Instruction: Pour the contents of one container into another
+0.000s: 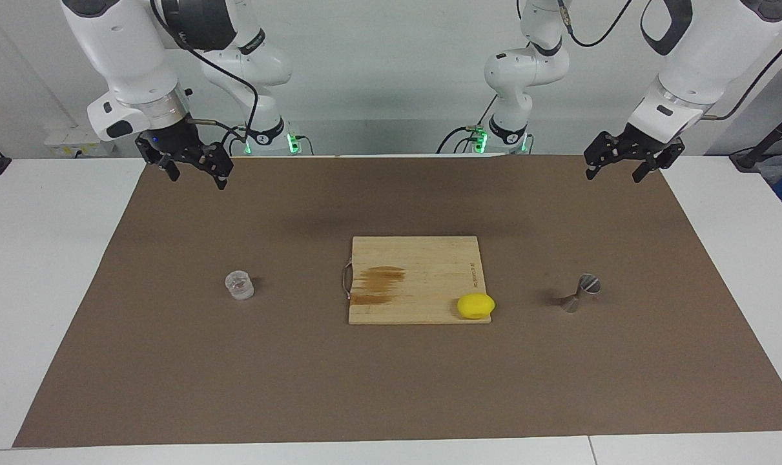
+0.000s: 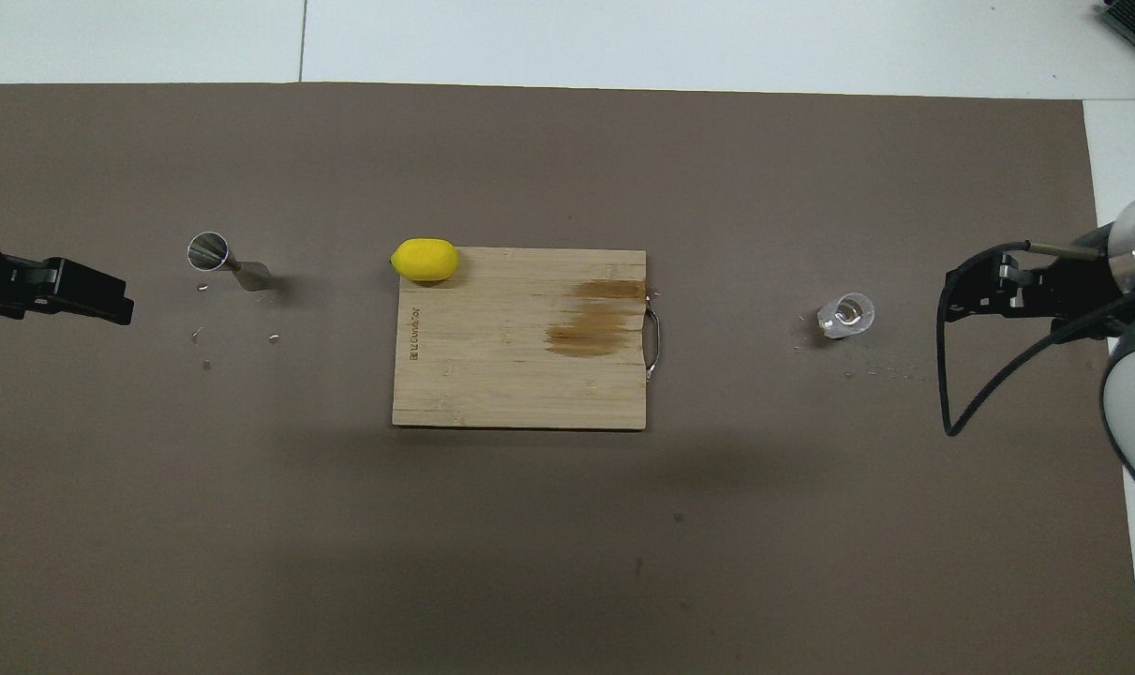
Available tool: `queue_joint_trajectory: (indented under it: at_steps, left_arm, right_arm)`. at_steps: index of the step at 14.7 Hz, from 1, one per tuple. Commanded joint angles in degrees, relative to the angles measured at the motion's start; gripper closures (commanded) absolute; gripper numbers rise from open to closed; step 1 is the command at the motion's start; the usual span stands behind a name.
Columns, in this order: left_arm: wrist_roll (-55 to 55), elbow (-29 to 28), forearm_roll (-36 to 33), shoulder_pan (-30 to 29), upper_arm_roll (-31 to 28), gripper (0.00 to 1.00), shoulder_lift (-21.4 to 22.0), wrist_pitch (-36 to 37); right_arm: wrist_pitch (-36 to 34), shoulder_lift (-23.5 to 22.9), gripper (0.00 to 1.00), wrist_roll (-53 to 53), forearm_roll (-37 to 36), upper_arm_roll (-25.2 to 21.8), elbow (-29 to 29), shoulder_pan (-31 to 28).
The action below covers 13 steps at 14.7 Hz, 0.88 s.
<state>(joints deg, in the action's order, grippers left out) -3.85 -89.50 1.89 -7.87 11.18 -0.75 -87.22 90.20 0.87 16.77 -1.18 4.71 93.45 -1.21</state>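
Note:
The small clear cup stands on the brown mat toward the right arm's end of the table; it also shows in the overhead view. The steel hourglass jigger stands on the mat toward the left arm's end, also seen from overhead. My right gripper hangs open and empty in the air over the mat's edge nearest the robots, well apart from the cup. My left gripper hangs open and empty over the mat's edge on its own side, well apart from the jigger.
A wooden cutting board with a brown stain lies mid-mat between the cup and the jigger. A yellow lemon sits on the board's corner toward the jigger. Small drops of liquid lie on the mat around the jigger and the cup.

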Motion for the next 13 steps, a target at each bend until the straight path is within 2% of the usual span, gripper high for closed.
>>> queue_joint_trajectory:
  at_steps: [1,4,6,9,13]
  left_arm:
    - [0.2,-2.2,-0.1,0.5,-0.4,0.0,1.2,-1.4]
    - [0.5,-6.6,-0.1,0.6,-0.4,0.0,2.9,-5.5]
    - [0.7,-6.2,-0.2,0.7,-0.5,0.0,2.0,-5.9]
    - [2.3,-4.7,-1.6,1.5,-0.4,0.0,-1.9,-8.3]
    - [10.6,-0.9,-0.7,1.0,-0.4,0.0,-8.6,-8.7]
  right_arm:
    - [0.2,1.3,0.0,-1.4,0.3,0.5,1.5,-0.9]
    - [0.2,1.2,0.0,-1.4,0.3,0.4,1.5,-0.9]
    - [0.2,1.3,0.0,-1.4,0.3,0.4,1.5,-0.9]
    - [0.2,1.3,0.0,-1.5,0.3,0.5,1.5,-0.8]
    - [0.2,1.3,0.0,-1.5,0.3,0.5,1.5,-0.8]
